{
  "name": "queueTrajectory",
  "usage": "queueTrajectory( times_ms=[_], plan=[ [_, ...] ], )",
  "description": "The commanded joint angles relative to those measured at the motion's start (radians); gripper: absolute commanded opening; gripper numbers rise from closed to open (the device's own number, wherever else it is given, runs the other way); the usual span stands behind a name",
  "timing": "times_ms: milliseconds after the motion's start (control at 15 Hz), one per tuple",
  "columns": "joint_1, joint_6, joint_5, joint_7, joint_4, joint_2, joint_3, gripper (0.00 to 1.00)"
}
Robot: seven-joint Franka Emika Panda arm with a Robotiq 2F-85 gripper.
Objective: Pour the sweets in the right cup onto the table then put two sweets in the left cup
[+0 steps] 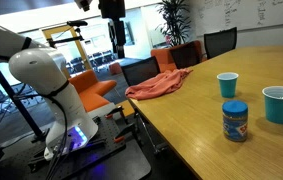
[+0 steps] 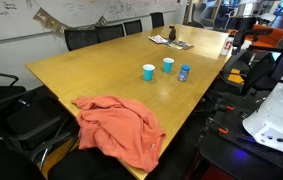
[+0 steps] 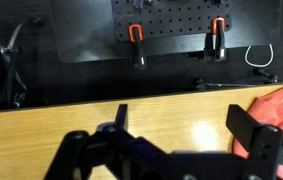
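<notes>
The teal right cup [image 1: 280, 104] stands upright on the wooden table [image 1: 211, 140]; it also shows in an exterior view [image 2: 168, 65]. The smaller deeper-blue left cup [image 1: 227, 85] stands upright beyond it and also shows in an exterior view [image 2: 148, 72]. No sweets show in any view; the cups' insides show only in part. My gripper [image 1: 114, 38] hangs high above the table's edge, far from both cups. In the wrist view the gripper [image 3: 186, 132] is open and empty over bare tabletop [image 3: 161, 115].
A blue lidded jar [image 1: 235, 121] stands near the cups, also seen in an exterior view [image 2: 184, 73]. A red cloth [image 1: 161, 83] lies on the table's corner and shows in the wrist view [image 3: 281, 110]. Office chairs [image 1: 141, 70] surround the table.
</notes>
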Motion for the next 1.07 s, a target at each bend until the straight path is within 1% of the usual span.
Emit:
queueTrajectory(
  times_ms=[0,400,600,800,1000],
  plan=[
    [-0.007,-0.003,0.004,-0.004,0.003,0.002,0.006,1.00],
    [-0.007,-0.003,0.004,-0.004,0.003,0.002,0.006,1.00],
    [-0.006,0.090,0.015,0.043,0.012,0.034,0.016,1.00],
    [-0.001,0.189,0.034,0.093,0.047,0.105,0.028,1.00],
    [-0.012,0.340,0.037,0.179,0.097,0.233,0.045,1.00]
  ],
)
